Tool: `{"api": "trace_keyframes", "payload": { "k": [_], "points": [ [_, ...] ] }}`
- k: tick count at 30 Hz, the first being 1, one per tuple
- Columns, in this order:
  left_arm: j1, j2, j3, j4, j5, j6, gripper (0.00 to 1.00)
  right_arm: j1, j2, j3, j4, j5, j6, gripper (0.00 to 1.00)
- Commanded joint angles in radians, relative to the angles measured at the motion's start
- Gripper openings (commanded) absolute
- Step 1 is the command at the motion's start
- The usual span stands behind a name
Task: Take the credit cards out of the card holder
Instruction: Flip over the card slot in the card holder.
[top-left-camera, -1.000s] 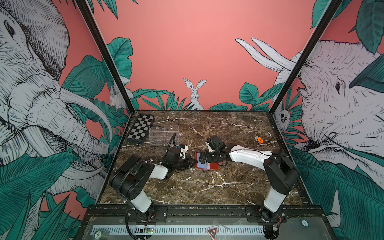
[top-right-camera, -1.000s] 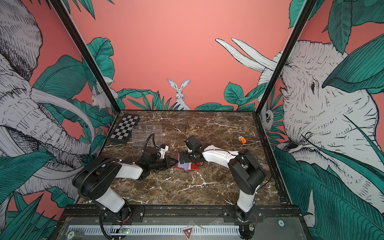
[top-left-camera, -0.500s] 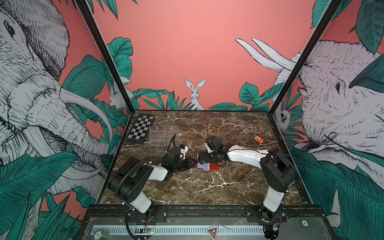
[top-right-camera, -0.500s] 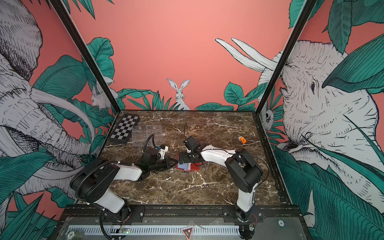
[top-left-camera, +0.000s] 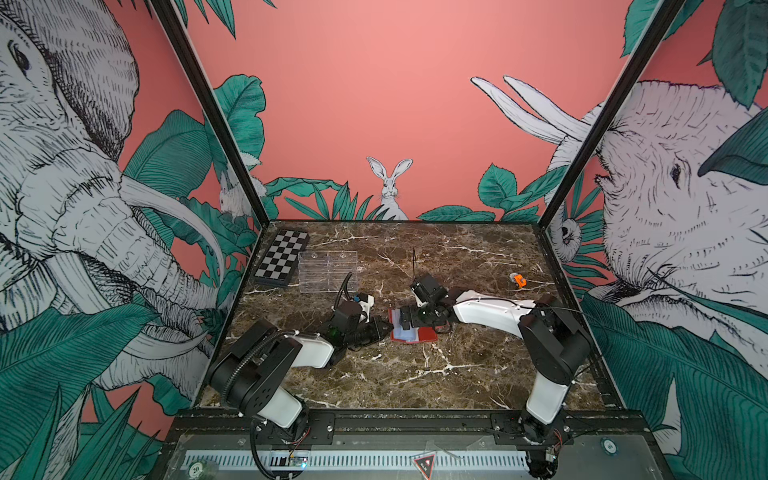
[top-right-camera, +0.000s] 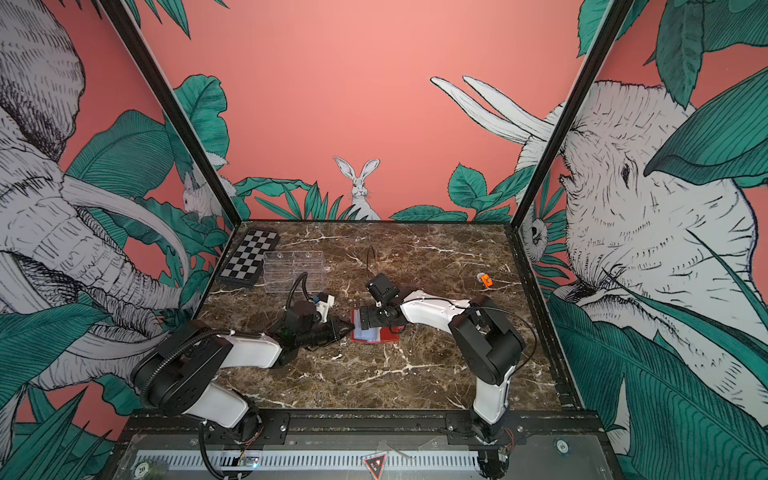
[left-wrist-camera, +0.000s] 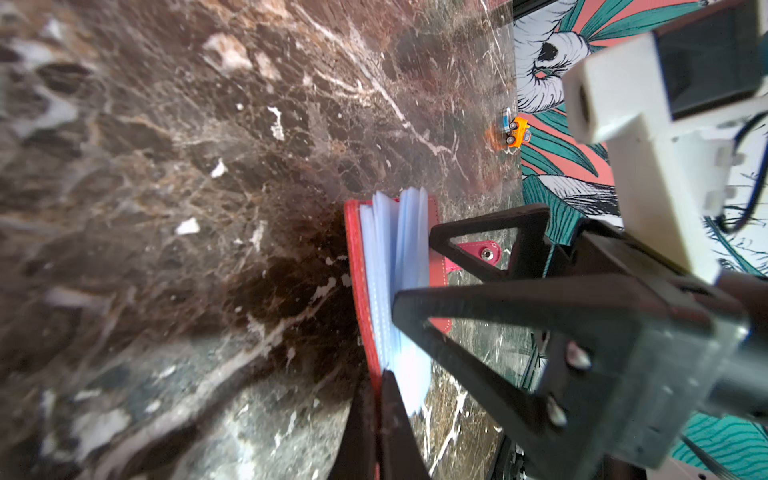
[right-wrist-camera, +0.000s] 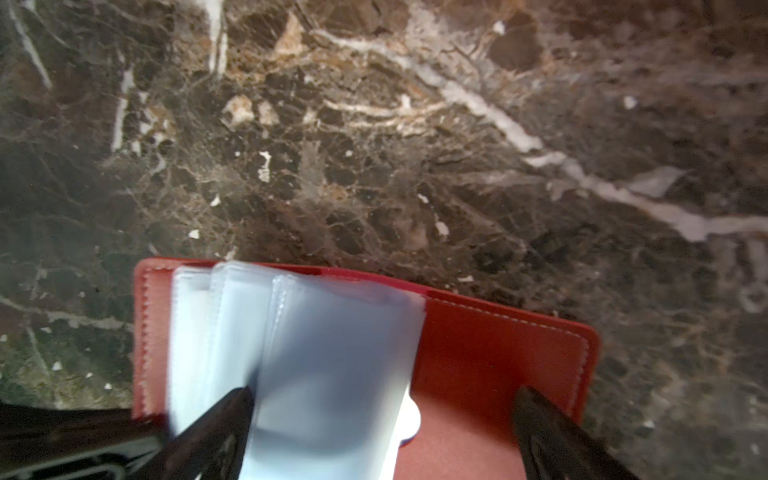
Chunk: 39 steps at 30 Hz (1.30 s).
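Coral walls (top-left-camera: 374, 104) printed with elephants and a rabbit close in a brown marble surface (top-left-camera: 415, 374). The holder (top-left-camera: 426, 334) lies open near its middle, between the two arms, well apart from the board (top-left-camera: 282, 257) and rack (top-left-camera: 328, 270) at the far left corner. Its spine runs roughly away from the robot's base, so the halves spread side to side. The fanned sleeves (right-wrist-camera: 332, 353) stand over the half on the left arm's side, while the bare red half (right-wrist-camera: 498, 353) and snap tab (left-wrist-camera: 482, 253) lie toward the right arm.

The left arm (top-left-camera: 307, 353) lies low along the surface; the left jaws are pressed together, pinching the cover's outer edge. The right arm (top-left-camera: 490, 311) reaches over from the opposite side, and the right jaws are spread wide, straddling the holder. One tip is down among the sleeves and the other is over the bare half, touching or not I cannot tell.

No cards lie out on the surface; whether the blurred, pale sleeves hold any cannot be read. The top sleeve's free edge, with its thumb notch, faces the bare half, so the right jaws are nearer to it. I judge the coming move theirs: close on what sits in that sleeve and draw it sideways, across the holder's width, while the left pinch anchors the cover; a pull off that line would likely lift the whole sleeve
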Motion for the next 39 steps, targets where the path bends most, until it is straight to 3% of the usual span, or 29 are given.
{"api": "trace_keyframes", "payload": {
  "k": [1, 12, 16, 19, 28, 39],
  "points": [
    [-0.007, -0.052, -0.009, 0.022, -0.022, -0.016, 0.00, 0.003, 0.007, 0.008, -0.100, 0.123, -0.027, 0.96],
    [-0.024, -0.028, -0.010, 0.033, -0.020, -0.021, 0.00, -0.084, -0.201, -0.137, -0.105, 0.225, -0.018, 0.97],
    [-0.029, -0.024, -0.011, 0.042, -0.027, -0.026, 0.00, -0.088, -0.294, -0.166, -0.083, 0.220, -0.026, 0.98],
    [-0.030, -0.027, -0.009, 0.039, -0.028, -0.025, 0.00, -0.083, -0.305, -0.167, -0.042, 0.141, -0.034, 0.98],
    [-0.041, -0.028, -0.005, 0.042, -0.030, -0.029, 0.00, 0.027, -0.141, 0.013, -0.030, 0.036, -0.055, 0.98],
    [-0.046, -0.045, -0.019, 0.037, -0.044, -0.026, 0.00, 0.048, 0.001, 0.094, -0.015, -0.009, -0.035, 0.98]
  ]
}}
